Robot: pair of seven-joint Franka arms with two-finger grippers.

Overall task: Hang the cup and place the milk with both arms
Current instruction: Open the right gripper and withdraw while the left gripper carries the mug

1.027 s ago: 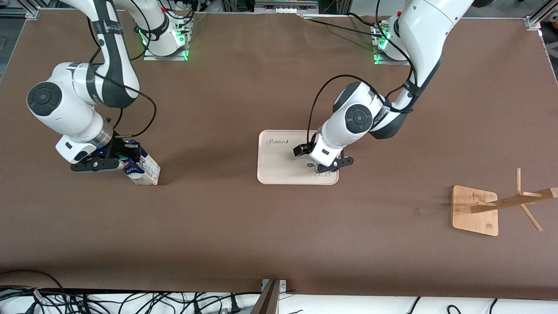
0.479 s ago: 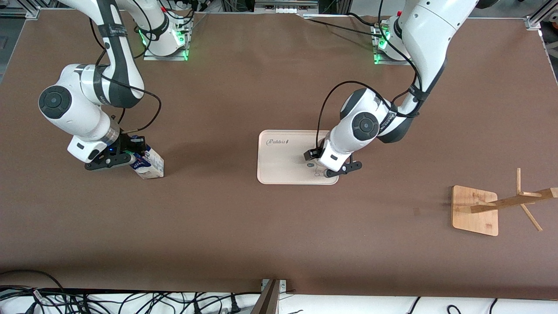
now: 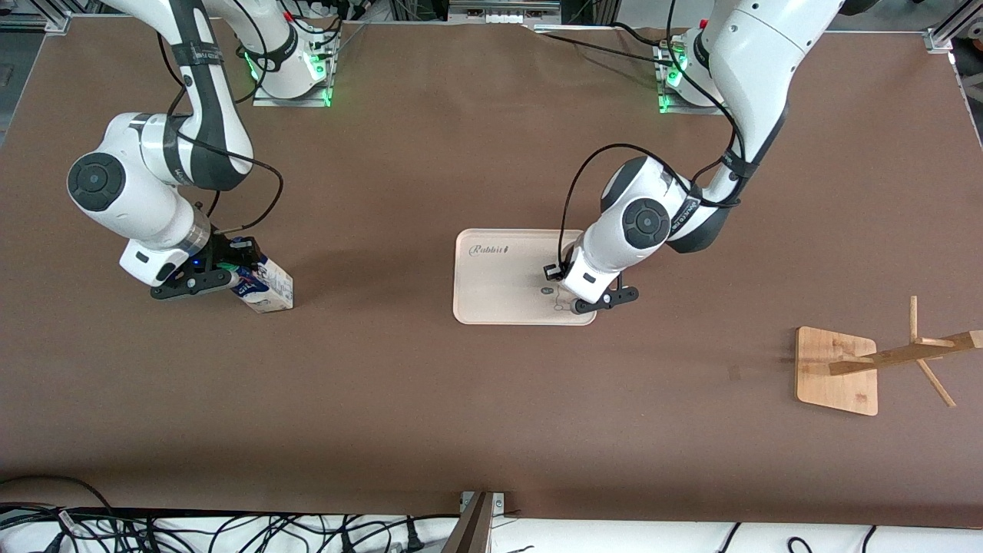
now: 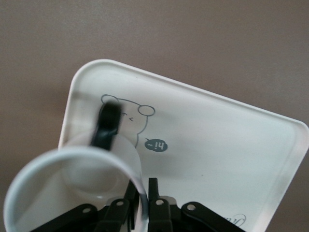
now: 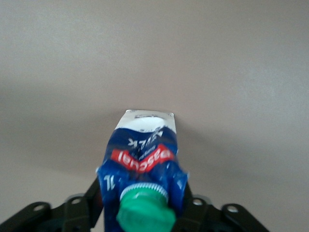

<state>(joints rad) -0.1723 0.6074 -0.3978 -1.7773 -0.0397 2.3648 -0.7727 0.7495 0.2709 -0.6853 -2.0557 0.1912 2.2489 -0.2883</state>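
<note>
My right gripper is opening around the milk, a blue and white carton, which stands upright on the table near the right arm's end. In the right wrist view the milk and its green cap sit between my fingers. My left gripper is over the corner of the cream tray. It hides the cup in the front view. In the left wrist view my left gripper pinches the wall of the white cup. The cup's black handle points away from the gripper.
A wooden cup rack with slanted pegs stands near the left arm's end, nearer to the front camera than the tray. The tray has a bear drawing under the cup.
My right gripper has carried the milk a little toward the table's middle and set it down upright. My left gripper has shifted slightly over the tray toward the left arm's end.
</note>
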